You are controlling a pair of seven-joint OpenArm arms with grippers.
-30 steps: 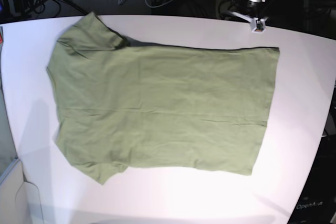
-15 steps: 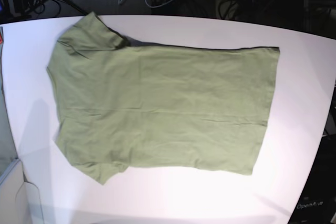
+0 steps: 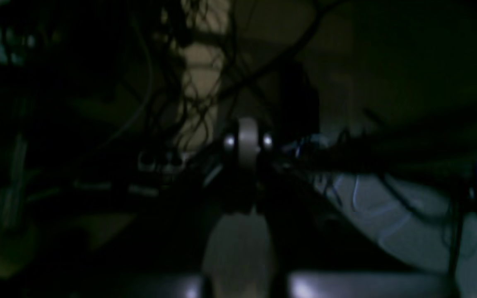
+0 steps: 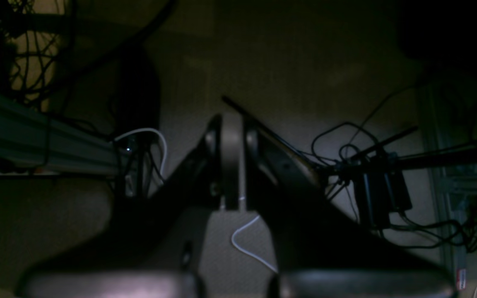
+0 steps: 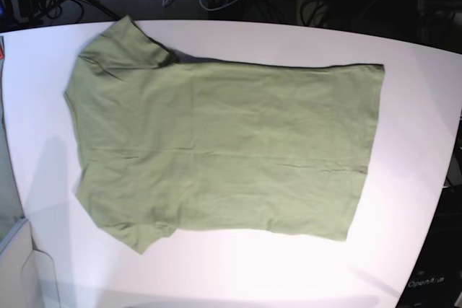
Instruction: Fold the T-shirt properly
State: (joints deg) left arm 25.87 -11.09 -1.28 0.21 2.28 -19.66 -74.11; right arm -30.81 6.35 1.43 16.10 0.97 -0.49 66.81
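- The T-shirt (image 5: 216, 153) lay spread flat on the white table (image 5: 411, 128), unfolded, its sleeves and collar end toward the base view's left and its hem toward the right.
- Light wrinkles ran across the cloth; the far sleeve (image 5: 123, 45) was slightly bunched.
- The left gripper (image 3: 246, 142), seen only by its wrist camera, had its jaws together on nothing, facing dim cables.
- The right gripper (image 4: 231, 136) was likewise closed and empty, off the table, pointing at dark floor and wires (image 4: 358, 140).
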